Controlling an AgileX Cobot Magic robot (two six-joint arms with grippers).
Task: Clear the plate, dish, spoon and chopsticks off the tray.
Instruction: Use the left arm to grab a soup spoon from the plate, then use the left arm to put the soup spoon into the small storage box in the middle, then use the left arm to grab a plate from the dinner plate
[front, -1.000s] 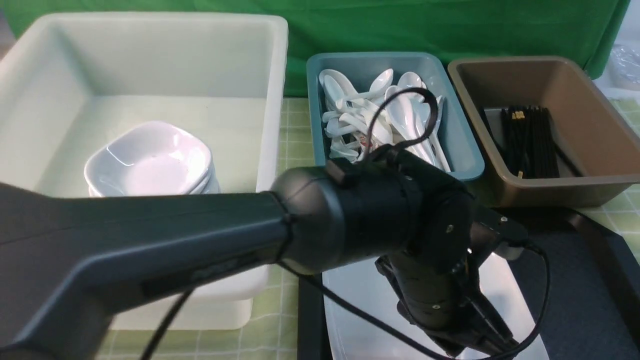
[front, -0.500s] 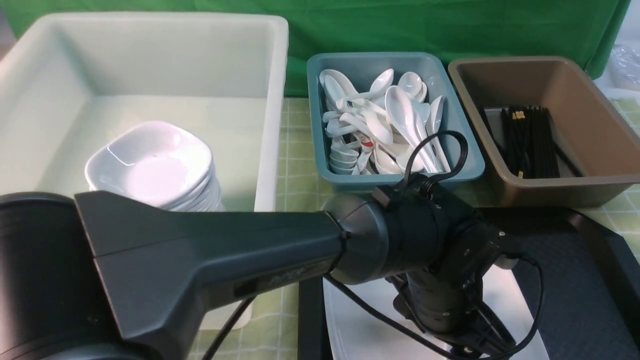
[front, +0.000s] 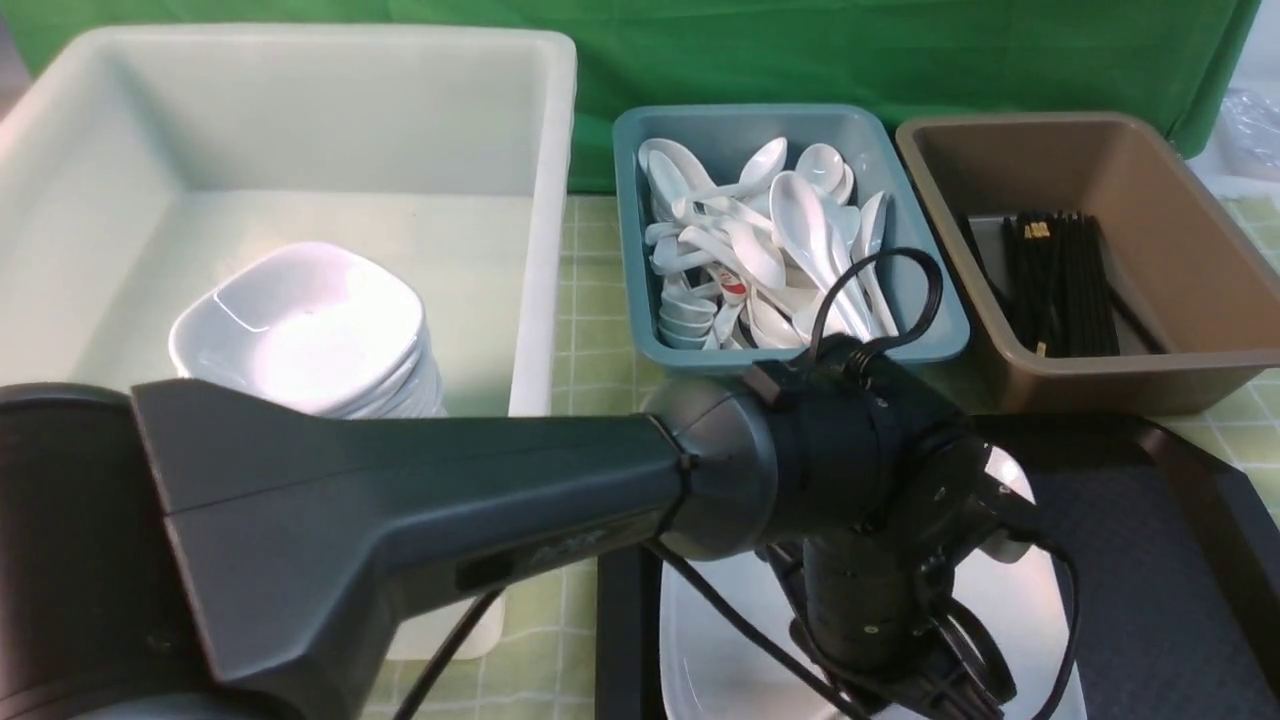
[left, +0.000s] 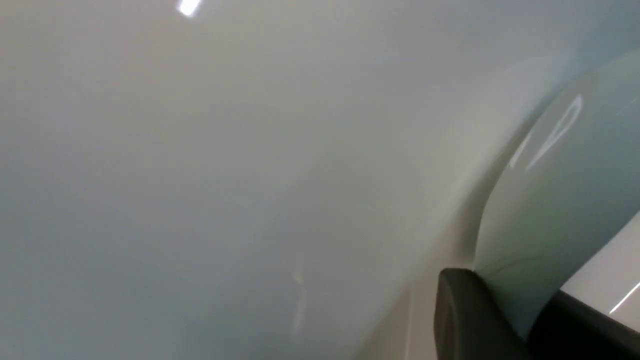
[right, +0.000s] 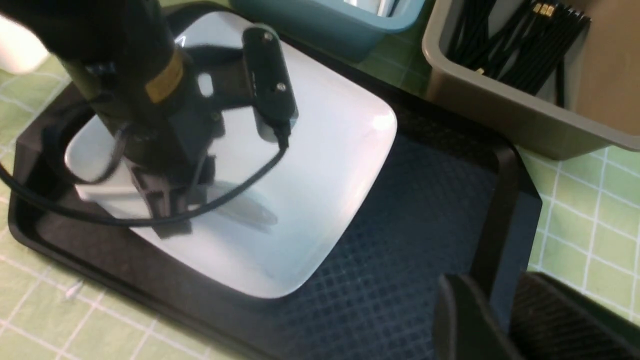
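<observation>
My left hand (right: 167, 222) has just dropped and pinched shut on the white spoon on the plate (right: 330, 160), which lies on the tray (right: 410, 240), ready for lifting; my right hand (right: 500, 305) hangs slightly parted.

Front, right-wrist views' common ground: plate (front: 1025, 610)

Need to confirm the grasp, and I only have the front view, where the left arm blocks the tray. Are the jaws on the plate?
Observer: No, on a spoon that lies on it. The left wrist view shows the spoon pinched in the jaws of the left gripper.
Operator: Where on the plate?
Observer: Right wrist view: by the near edge, farthest from the teal bin.
Operator: Anything else on the tray?
Observer: In the part that view shows, the tray holds only the plate and the spoon.
</observation>
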